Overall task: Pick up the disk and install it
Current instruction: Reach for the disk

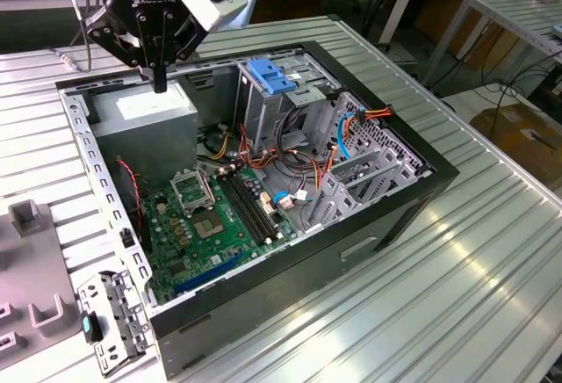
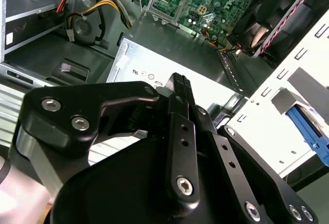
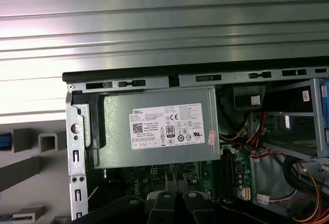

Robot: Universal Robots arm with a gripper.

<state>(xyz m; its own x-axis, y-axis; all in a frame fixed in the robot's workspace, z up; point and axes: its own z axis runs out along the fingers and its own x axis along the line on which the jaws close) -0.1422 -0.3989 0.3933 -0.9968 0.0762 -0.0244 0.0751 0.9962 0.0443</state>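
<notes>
**Disk not yet picked up**

The disk point(image 2: 311, 131), judged by its blue bracket, sits in a grey holder point(image 2: 287, 99) outside the case point(image 1: 290, 286), past its wall on the exterior view's left. The gripper point(image 1: 159, 80) hangs above the power supply point(image 1: 140, 112) in the case's far left corner, its fingers pressed together and holding nothing. The drive cage point(image 1: 263, 115), right of the supply, carries a blue tab point(image 1: 268, 74). Both pick-up and install seem left to do.

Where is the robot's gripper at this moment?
In the exterior view, the gripper hangs over the grey metal box with a white sticker, in the far corner of the computer case, on the exterior view's left.
</notes>
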